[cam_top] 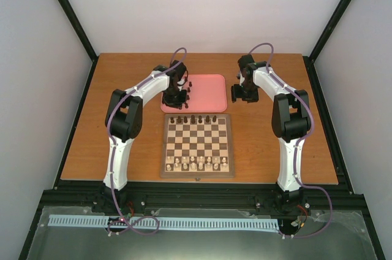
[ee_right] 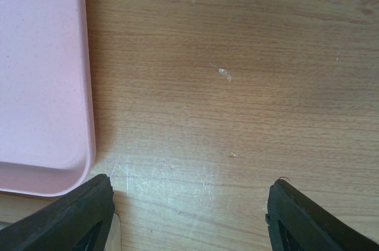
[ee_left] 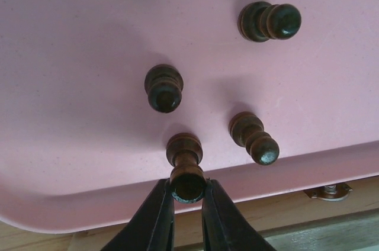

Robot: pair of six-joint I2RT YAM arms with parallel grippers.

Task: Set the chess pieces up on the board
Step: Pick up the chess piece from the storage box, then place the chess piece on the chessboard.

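Pink tray carries the loose dark chess pieces. Left gripper is clamped on the head of one dark pawn by the tray's 6 o'clock rim, with four more from 12 to 3 o'clock of it. Right gripper is spread wide and holds nothing, over the wood table, tray edge at 9 o'clock. Board sits at 6 o'clock of the tray: dark row on far rank, cream pieces near.
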